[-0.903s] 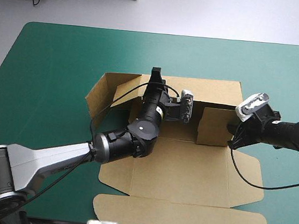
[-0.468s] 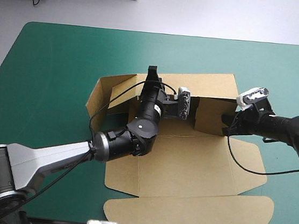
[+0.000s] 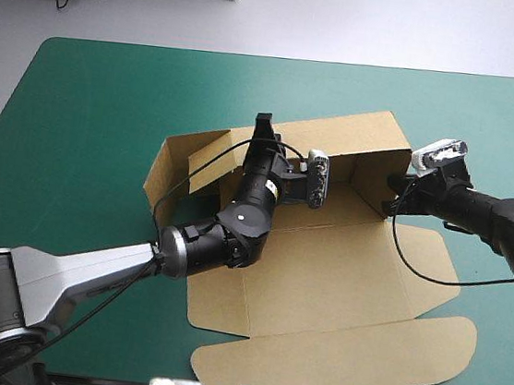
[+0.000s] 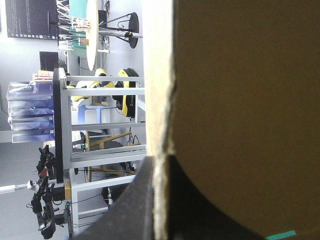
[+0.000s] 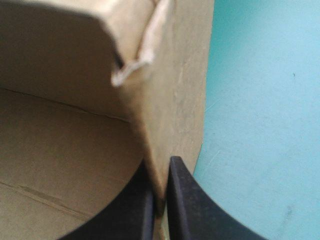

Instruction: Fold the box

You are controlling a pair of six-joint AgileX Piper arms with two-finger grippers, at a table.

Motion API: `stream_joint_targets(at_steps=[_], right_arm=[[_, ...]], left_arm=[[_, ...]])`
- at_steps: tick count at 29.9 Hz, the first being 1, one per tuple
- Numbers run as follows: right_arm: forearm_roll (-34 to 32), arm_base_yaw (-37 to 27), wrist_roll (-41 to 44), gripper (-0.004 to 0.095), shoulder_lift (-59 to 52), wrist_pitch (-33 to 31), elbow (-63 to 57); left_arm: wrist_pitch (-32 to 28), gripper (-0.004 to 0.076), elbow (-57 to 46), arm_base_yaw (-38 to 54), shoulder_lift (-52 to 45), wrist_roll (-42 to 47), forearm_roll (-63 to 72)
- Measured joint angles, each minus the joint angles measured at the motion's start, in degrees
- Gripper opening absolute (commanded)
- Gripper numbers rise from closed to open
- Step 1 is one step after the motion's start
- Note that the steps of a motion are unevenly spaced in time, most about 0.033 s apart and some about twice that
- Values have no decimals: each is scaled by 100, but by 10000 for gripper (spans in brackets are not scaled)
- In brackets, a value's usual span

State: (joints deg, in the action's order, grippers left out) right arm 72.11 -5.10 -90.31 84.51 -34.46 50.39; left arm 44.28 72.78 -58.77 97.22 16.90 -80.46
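Sitting mid-frame in the high view on the teal-green cover [image 3: 89, 118], the box [image 3: 322, 274] has its far and right-hand walls raised, lid flat toward the lower edge. The left gripper [image 3: 264, 126] pinches the far wall, the right gripper [image 3: 392, 193] the side wall, likely to hold them upright for tucking. Only the wrist views show board nipped between nearly closed fingers [image 5: 184, 210].

no legible text, label or number — plain brown box [image 3: 321, 283]
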Motion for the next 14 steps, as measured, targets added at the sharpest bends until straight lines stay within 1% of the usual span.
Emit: stream_joint_targets(at_steps=[3,5,8,11,12,14], right_arm=[[16,0,-13,-11,0,7,0],[9,0,-13,-11,0,7,0],[-72,0,41,-11,0,7,0],[-235,0,249,-11,0,-17,0],[-278,0,297,-11,0,-34,0],[-339,0,360,-11,-5,-38,5]], left_arm=[[-5,-4,0,0,0,0,-2],[-2,29,0,0,0,0,-2],[-68,134,0,0,0,0,-2],[-225,288,0,-5,0,0,-2],[-295,326,0,-11,3,0,-2],[-405,356,0,-21,3,25,-41]])
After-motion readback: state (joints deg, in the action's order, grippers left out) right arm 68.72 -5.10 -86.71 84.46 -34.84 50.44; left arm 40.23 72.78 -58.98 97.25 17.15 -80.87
